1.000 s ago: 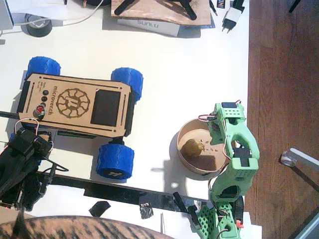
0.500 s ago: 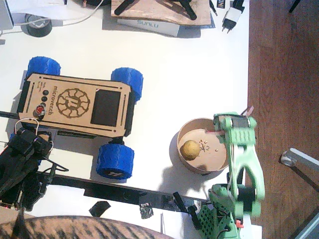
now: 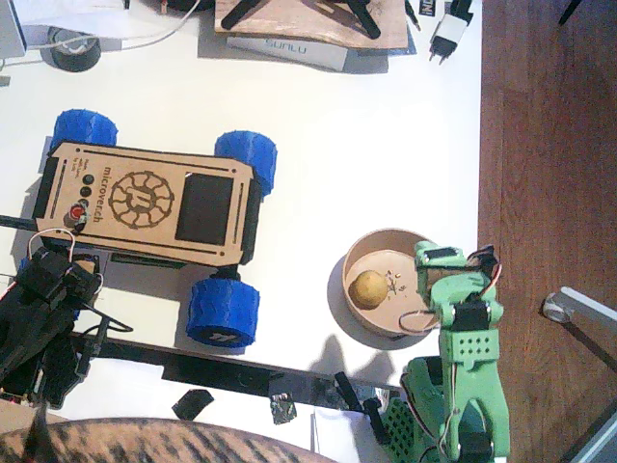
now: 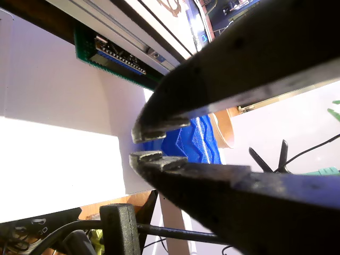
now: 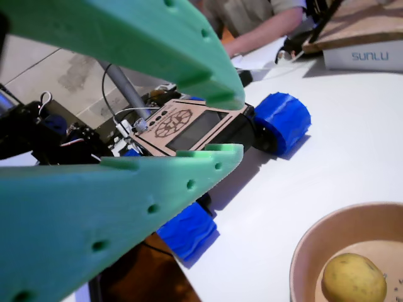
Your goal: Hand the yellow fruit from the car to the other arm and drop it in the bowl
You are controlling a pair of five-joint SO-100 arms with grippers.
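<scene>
We see a white tabletop (image 3: 386, 125) from above. The yellow fruit (image 3: 367, 286) lies inside the bowl (image 3: 359, 250), left of centre, touching nothing but the bowl floor. A second ago our green right arm (image 3: 461, 338) reached over the bowl with its hand to the right of the fruit; now it has pulled back to the bowl's right edge. In a wrist view its green hand (image 5: 223, 129) is apart and empty, raised above the bowl (image 5: 308, 242), with the fruit (image 5: 354, 278) low in the picture. That suggests the drop is done and the task is essentially finished. The wooden car (image 3: 145, 203) stands to the left, its deck bare. Our black left arm (image 3: 43, 318) rests at the lower left; its hand (image 4: 151, 143) is nearly together, holding nothing.
</scene>
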